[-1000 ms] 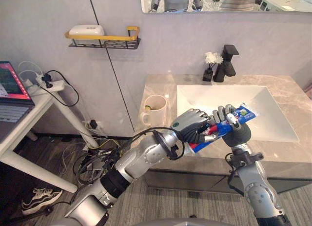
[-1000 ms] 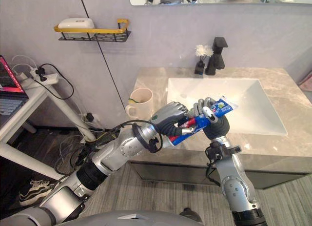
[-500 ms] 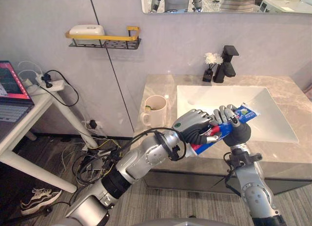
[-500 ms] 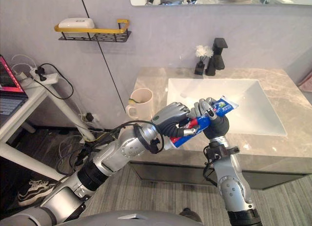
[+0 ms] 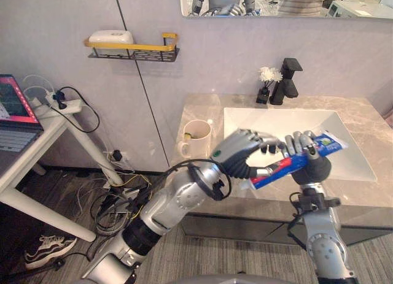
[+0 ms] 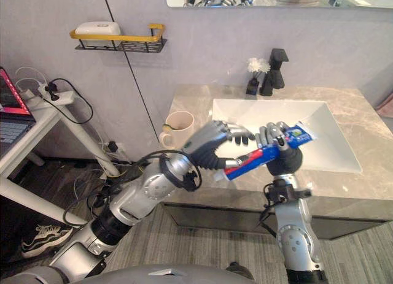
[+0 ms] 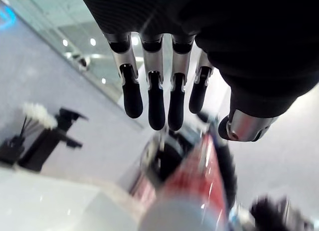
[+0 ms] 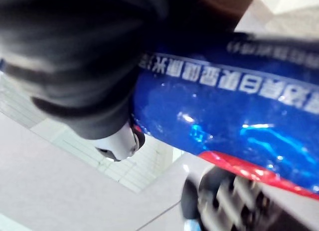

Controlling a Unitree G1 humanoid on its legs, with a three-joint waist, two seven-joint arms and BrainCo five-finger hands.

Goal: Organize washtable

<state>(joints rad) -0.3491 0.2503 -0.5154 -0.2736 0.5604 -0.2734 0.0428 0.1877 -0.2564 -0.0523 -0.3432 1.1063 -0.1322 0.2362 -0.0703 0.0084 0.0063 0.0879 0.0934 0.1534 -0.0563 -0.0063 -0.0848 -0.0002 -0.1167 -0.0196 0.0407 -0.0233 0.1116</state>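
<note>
A blue and red toothpaste tube (image 5: 288, 164) is held slantwise in the air over the front edge of the washtable (image 5: 202, 109). My right hand (image 5: 314, 167) is shut round its upper half, and the blue tube (image 8: 224, 121) fills the space beside its palm in the right wrist view. My left hand (image 5: 241, 150) is open just left of the tube, with its fingers (image 7: 149, 96) half curled above the tube's red lower end (image 7: 199, 181) and not gripping it.
A cream mug (image 5: 196, 137) stands on the counter left of the white sink (image 5: 276, 121). A black faucet (image 5: 287, 78) and a small white flower (image 5: 266, 75) are at the back. A wall shelf (image 5: 132, 49) holds a soap box (image 5: 110, 36). A table with a laptop (image 5: 12, 112) is far left.
My left hand has let go of the tube and spread its fingers. The right hand has carried the tube a little to the right and up.
</note>
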